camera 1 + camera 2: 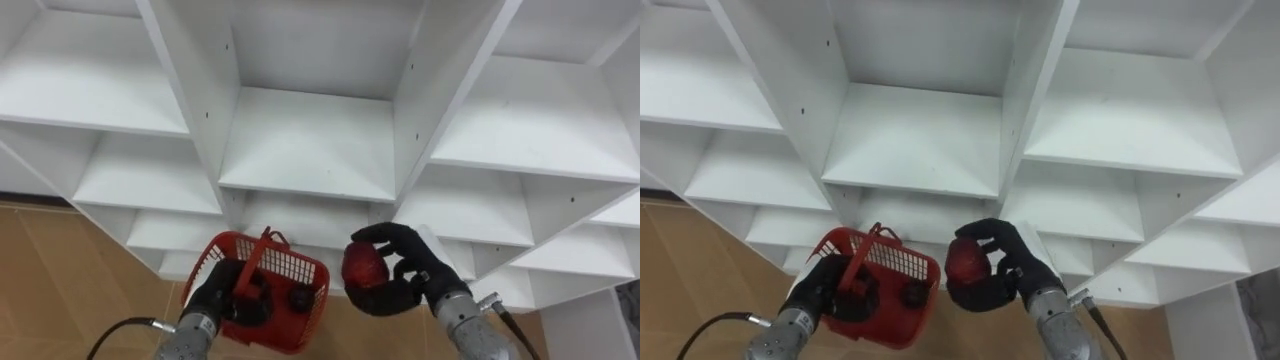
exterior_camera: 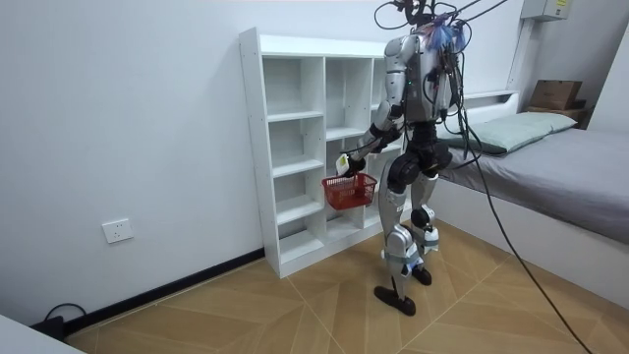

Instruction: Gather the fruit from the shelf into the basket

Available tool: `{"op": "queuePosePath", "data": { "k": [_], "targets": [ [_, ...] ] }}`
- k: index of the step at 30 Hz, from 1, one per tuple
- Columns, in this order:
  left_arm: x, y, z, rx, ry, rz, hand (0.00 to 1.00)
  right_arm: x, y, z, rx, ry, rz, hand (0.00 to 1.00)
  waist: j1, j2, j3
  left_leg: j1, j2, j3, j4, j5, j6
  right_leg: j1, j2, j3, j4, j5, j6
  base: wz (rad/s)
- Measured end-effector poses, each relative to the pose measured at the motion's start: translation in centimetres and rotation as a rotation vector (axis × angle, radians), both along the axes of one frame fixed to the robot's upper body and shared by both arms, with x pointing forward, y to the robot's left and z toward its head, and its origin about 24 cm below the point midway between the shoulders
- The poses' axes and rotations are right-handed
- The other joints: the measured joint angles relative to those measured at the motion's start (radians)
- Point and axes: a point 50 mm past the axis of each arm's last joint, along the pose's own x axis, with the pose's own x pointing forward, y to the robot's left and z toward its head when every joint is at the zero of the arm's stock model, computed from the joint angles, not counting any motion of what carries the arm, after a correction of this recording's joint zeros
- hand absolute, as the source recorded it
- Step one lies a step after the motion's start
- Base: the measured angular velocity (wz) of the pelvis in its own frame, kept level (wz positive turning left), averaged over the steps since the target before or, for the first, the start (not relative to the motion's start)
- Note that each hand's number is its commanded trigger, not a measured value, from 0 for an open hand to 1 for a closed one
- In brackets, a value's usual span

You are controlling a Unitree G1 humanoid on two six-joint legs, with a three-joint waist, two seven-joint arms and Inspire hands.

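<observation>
The white closet [image 2: 253, 147] is the biggest thing here: one tall unit of flat, smooth painted boards against the wall, all open square compartments. Seen from the robot's head, four columns of them run side by side, and the shelves in sight are bare. The robot stands right in front of the closet, facing it, on a floor [image 2: 246, 305] of wood laid in a herringbone pattern. Behind it, on the room view's right, is one bed [image 2: 560, 177] with a grey cover and two pale pillows [image 2: 521, 128].

There is one basket [image 1: 290, 268], red plastic with a fine mesh wall and a thin hoop handle standing upright. It hangs in the air low before the closet's second column from the left, tilted a little. The left robot hand [image 1: 222, 292], black-gloved, has its fingers curled round the basket's handle. One small dark round thing [image 1: 298, 299] lies inside; I cannot tell what it is.

The right robot hand [image 1: 418, 268], also black, is clasped round one red fruit [image 1: 363, 267], round and glossy. The fruit is held just beside the basket's rim, on its right, clear of the shelves.
</observation>
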Motion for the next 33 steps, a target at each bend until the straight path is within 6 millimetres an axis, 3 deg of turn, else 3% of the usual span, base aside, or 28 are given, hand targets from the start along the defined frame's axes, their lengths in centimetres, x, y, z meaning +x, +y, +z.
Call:
{"op": "queuePosePath", "data": {
  "k": [8, 21, 28, 33],
  "targets": [
    [0.0, -0.2, 0.0, -0.002, -0.004, -0.014, 1.00, -0.2, 0.0, -0.6, -0.006, 0.041, 0.016, 1.00, 0.000, 0.007, 0.0044, -0.008, 0.000, 0.000, 0.000, 0.000, 0.000, -0.007, -0.001, -0.008, 0.000, 0.000, 0.000, 0.00],
    [-0.2, -1.3, -0.2, -0.012, 0.014, -0.082, 1.00, 0.1, 1.5, -0.5, -0.033, 0.038, 0.116, 1.00, 0.001, 0.008, 0.0044, -0.019, 0.000, 0.000, 0.003, 0.000, 0.000, -0.017, -0.001, -0.009, 0.000, 0.000, 0.000, 0.00],
    [-0.3, -1.6, -0.3, -0.015, 0.019, -0.098, 1.00, -0.3, 2.2, -0.7, -0.034, 0.051, 0.156, 1.00, 0.002, 0.033, 0.0064, -0.027, 0.000, -0.009, 0.004, 0.000, 0.000, -0.017, -0.003, -0.024, 0.002, 0.000, 0.000, 0.04],
    [-0.4, -1.9, -0.3, -0.024, 0.021, -0.102, 1.00, -0.2, 2.2, -0.7, -0.049, 0.042, 0.159, 1.00, 0.010, 0.036, 0.0064, -0.028, -0.001, -0.012, 0.008, 0.000, 0.000, -0.017, -0.007, -0.032, 0.005, 0.000, 0.000, 0.02]
  ]
}}
